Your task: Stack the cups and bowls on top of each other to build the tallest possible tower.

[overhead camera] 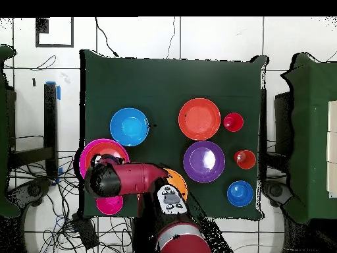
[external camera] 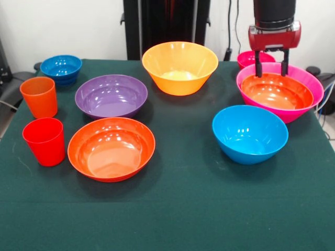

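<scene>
Sitting upright, mouth up, tower (external camera: 301,97) of a red-orange bowl (external camera: 276,91) nested in the large pink bowl occupies the table's (external camera: 178,209) right side. Gripper (external camera: 271,64) hangs over it, 2 fingers spread, empty. Small pink-red bowl (external camera: 246,57) behind, blue bowl (external camera: 250,134) in front.

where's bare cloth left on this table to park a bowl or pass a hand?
Front view: the whole near strip of cloth below the red cup, red-orange bowl and blue bowl is bare, as is the lane between those two bowls. It is crowded on the left around the purple bowl and at the tower, where the tool hangs.
</scene>
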### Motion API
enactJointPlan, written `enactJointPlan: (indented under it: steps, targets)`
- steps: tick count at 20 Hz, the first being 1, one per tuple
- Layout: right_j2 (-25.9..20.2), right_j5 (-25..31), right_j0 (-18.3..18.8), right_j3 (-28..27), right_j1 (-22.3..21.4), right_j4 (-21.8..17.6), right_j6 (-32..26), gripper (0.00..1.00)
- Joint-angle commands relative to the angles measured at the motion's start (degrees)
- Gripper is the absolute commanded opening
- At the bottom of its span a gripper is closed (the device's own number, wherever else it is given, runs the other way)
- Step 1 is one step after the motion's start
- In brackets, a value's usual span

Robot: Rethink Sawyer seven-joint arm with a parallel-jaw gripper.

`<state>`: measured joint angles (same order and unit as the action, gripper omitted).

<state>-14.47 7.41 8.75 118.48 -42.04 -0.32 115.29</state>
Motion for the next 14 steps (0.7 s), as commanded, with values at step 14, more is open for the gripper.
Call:
enactJointPlan:
  steps: [14]
  targets:
    - [2.4, 15.9, 1.9, -11.4, -4.8, -3.4, -1.3, 1.00]
